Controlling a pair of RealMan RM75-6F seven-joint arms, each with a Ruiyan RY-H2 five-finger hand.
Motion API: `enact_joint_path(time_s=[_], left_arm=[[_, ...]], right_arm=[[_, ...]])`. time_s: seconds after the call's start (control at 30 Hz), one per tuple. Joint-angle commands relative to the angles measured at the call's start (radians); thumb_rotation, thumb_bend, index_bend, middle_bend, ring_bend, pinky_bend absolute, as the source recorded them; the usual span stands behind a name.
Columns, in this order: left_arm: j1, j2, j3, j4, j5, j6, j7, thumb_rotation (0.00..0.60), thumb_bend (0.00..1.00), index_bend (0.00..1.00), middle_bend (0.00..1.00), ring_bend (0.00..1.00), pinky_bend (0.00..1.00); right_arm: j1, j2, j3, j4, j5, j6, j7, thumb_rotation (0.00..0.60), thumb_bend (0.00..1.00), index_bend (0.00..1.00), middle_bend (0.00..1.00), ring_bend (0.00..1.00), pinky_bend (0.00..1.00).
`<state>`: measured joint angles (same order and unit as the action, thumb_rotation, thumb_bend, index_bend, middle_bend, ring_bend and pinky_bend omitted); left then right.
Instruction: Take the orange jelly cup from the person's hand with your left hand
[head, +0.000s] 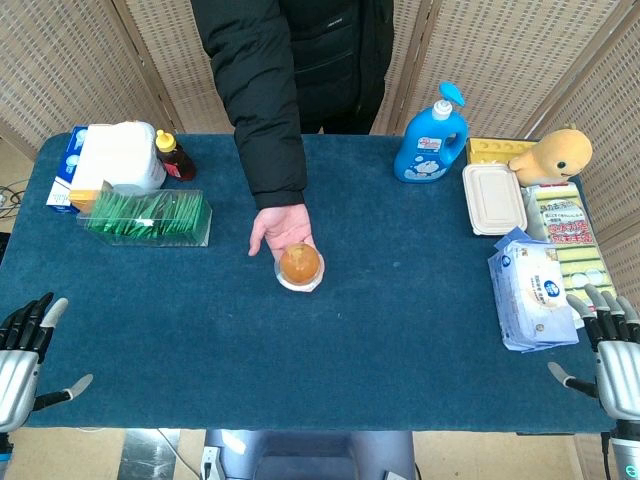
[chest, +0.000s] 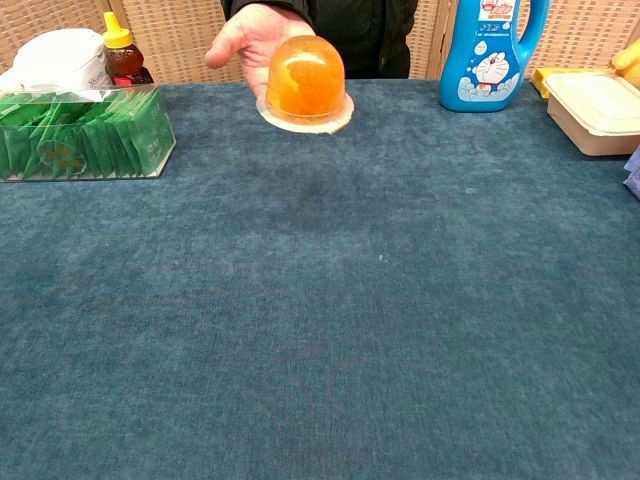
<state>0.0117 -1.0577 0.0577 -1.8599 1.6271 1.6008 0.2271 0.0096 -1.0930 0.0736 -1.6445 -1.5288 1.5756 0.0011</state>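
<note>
The orange jelly cup (head: 299, 265) (chest: 305, 80) sits upside down, dome up, on the person's open palm (head: 276, 227) (chest: 247, 35) held over the middle of the blue table. My left hand (head: 22, 355) rests at the table's near left corner, fingers spread and empty, far from the cup. My right hand (head: 608, 355) is at the near right corner, fingers apart and also holding nothing. Neither hand shows in the chest view.
A clear box of green sachets (head: 150, 217) (chest: 80, 140), a white container (head: 120, 155) and a sauce bottle (head: 175, 155) stand at the back left. A blue detergent bottle (head: 432, 135) (chest: 492, 50), white lunchbox (head: 493, 198), yellow plush toy (head: 555, 155) and tissue pack (head: 535, 295) crowd the right side.
</note>
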Motion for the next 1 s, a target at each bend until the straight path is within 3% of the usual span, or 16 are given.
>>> enact_joint_path(time_s=[0.03,0.3,0.37,0.47,0.67,0.8,0.9,1.0], left_arm=[[0.0,-0.001,0.0,0.001,0.001,-0.004,0.002,0.6,0.08,0.0,0.0,0.0,0.07],[-0.064,0.028,-0.011,-0.068,0.031,-0.096,-0.033,0.6,0.05,0.0,0.0,0.0,0.07],[-0.125,0.06,-0.04,-0.152,0.061,-0.155,0.014,0.6,0.03,0.0,0.0,0.0,0.07],[-0.225,0.082,-0.107,-0.278,0.017,-0.276,0.128,0.6,0.03,0.0,0.0,0.0,0.07],[-0.434,-0.017,-0.258,-0.39,-0.313,-0.468,0.434,0.6,0.05,0.0,0.0,0.0,0.07],[-0.589,-0.136,-0.336,-0.344,-0.562,-0.506,0.606,0.6,0.11,0.0,0.0,0.0,0.07],[-0.696,-0.216,-0.373,-0.288,-0.686,-0.531,0.659,0.6,0.12,0.0,0.0,0.0,0.07],[-0.776,-0.284,-0.387,-0.212,-0.746,-0.534,0.701,0.6,0.13,0.0,0.0,0.0,0.07]], right_arm=[[0.0,0.0,0.0,-0.001,0.002,-0.001,0.0,0.6,0.16,0.15,0.05,0.03,0.0],[0.0,0.002,0.005,-0.004,0.01,-0.003,0.002,0.6,0.16,0.15,0.05,0.03,0.0],[0.003,0.003,0.005,-0.004,0.013,-0.009,0.004,0.6,0.16,0.15,0.05,0.03,0.0],[0.005,0.002,0.008,-0.003,0.017,-0.013,0.007,0.6,0.16,0.15,0.05,0.03,0.0],[0.008,0.004,0.007,0.002,0.023,-0.024,0.014,0.6,0.16,0.15,0.05,0.03,0.0],[0.008,0.007,0.01,0.012,0.034,-0.029,0.032,0.6,0.16,0.15,0.05,0.03,0.0],[0.008,0.01,0.013,0.014,0.039,-0.029,0.042,0.6,0.16,0.15,0.05,0.03,0.0],[0.008,0.014,0.015,0.014,0.043,-0.031,0.049,0.6,0.16,0.15,0.05,0.03,0.0]])
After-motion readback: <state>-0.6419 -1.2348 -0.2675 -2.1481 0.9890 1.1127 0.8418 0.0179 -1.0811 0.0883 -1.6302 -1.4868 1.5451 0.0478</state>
